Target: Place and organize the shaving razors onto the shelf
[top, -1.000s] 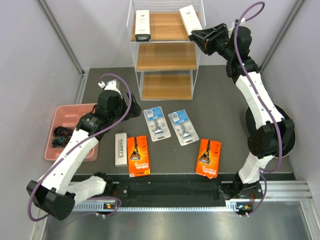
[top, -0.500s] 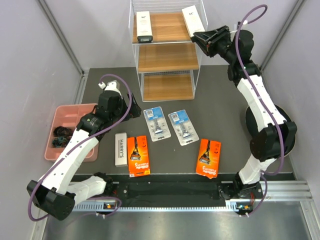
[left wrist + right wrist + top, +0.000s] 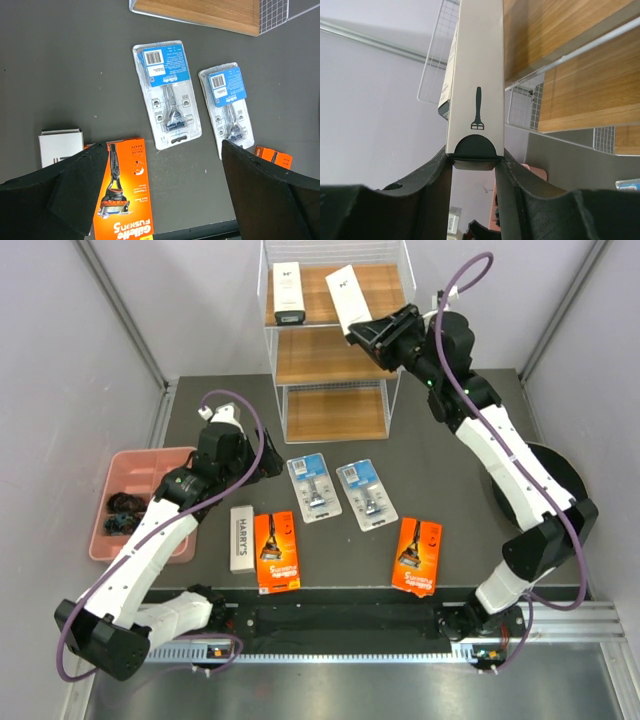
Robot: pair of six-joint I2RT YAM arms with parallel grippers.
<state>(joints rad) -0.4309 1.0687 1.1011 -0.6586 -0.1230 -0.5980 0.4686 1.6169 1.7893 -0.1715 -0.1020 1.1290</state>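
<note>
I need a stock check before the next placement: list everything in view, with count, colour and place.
shelf: 1, white wire frame with three wooden tiers, far middle of the table
shelved box: 1, white, top tier, left side
held box: 1, white, at the top tier, gripped
HARRY'S box: 1, white, on the table, left
blister packs: 2, blue and clear, side by side before the shelf
orange cards: 2, near edge, one beside the HARRY'S box
tray: 1, pink, left edge
dark small items: count unclear, in the tray
disc: 1, black, right side, partly behind the arm
left gripper: open, above the table packs
right gripper: shut on the held box
</note>
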